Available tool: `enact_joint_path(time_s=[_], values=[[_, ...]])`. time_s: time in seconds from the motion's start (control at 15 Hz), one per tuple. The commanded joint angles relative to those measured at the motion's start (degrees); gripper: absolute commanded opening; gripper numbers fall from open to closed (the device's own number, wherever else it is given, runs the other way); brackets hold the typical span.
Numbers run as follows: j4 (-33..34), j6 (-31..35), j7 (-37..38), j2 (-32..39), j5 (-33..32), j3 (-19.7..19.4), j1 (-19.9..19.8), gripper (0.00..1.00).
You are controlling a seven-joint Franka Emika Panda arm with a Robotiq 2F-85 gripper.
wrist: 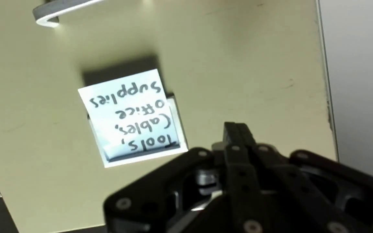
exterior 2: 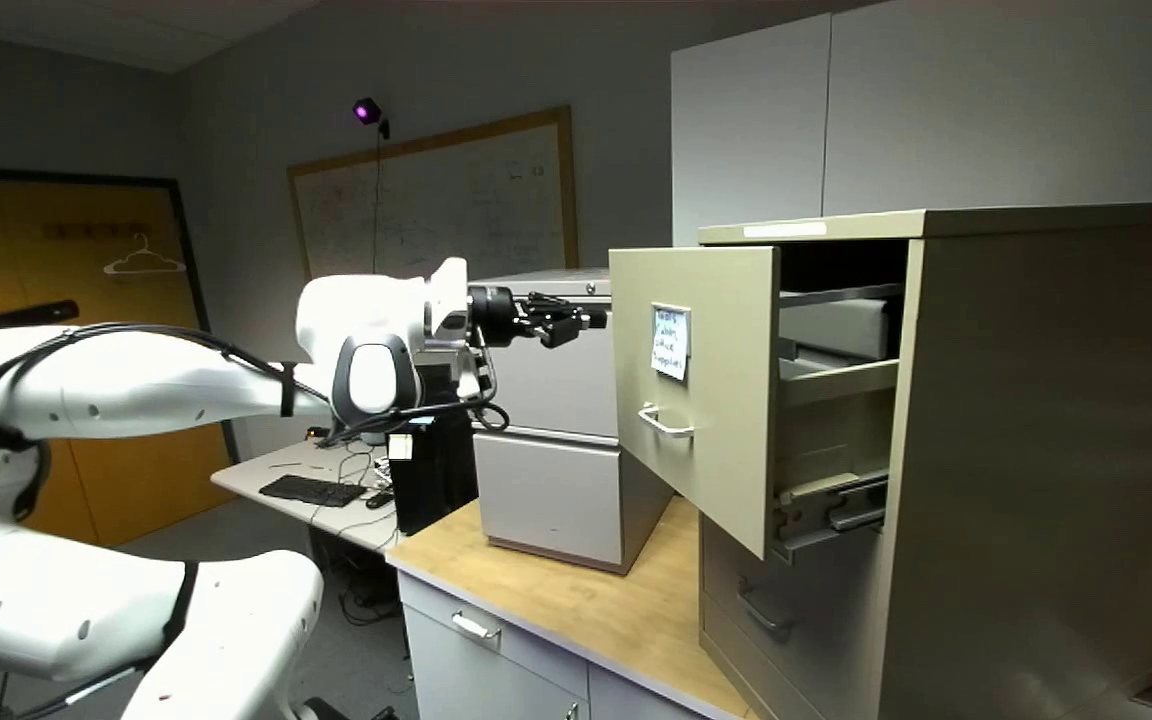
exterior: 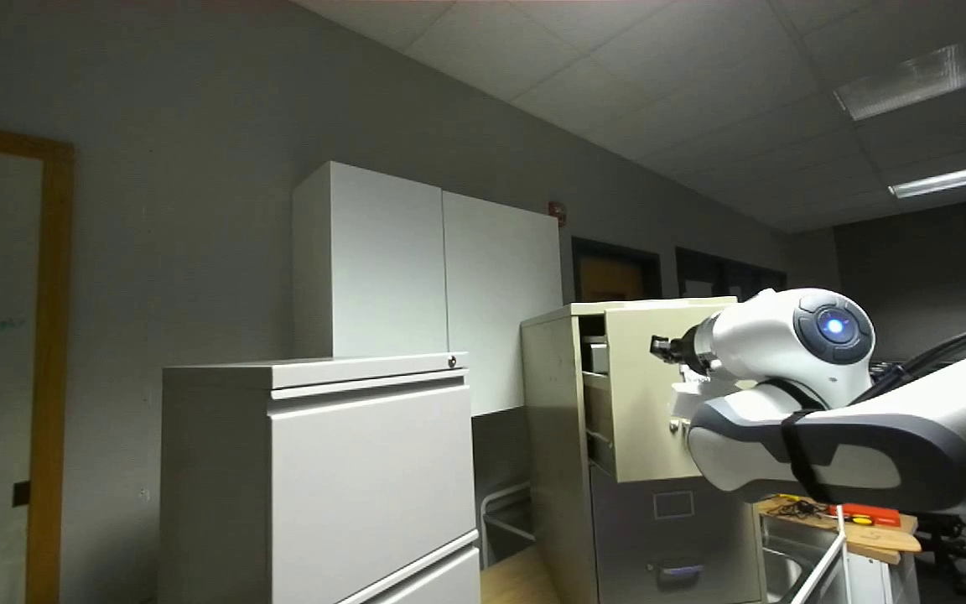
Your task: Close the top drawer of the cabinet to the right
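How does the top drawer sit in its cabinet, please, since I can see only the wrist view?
Observer: The top drawer sticks partly out of the cabinet in both exterior views.
Operator: Thank you; is the next one down open as well?
Observer: No, the lower drawer is shut.
Operator: And how high am I, please?
Observer: In an exterior view, the pincer is higher than the top drawer's handle.

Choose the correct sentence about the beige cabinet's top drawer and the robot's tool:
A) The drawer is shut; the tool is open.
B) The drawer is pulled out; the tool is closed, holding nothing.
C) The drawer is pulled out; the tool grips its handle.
B: in an exterior view the top drawer stands out from the cabinet, its inside showing, and the wrist view shows the tool closed on nothing.
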Motion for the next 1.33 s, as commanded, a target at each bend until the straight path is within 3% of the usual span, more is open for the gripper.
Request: enact_joint_path(time_s=[0.0, 0.4, 1.07, 1.27], values=[[2.44, 3.80, -2.20, 5.52, 3.95, 2.71, -1.32, 0.00], [6.49, 6.02, -3.88, 14.16, 6.19, 7.35, -4.23, 0.00], [15.20, 6.90, -5.01, 22.09, 7.72, 17.85, -18.91, 0.00], [18.29, 6.09, -5.30, 25.91, 7.52, 20.25, -21.54, 0.00]])
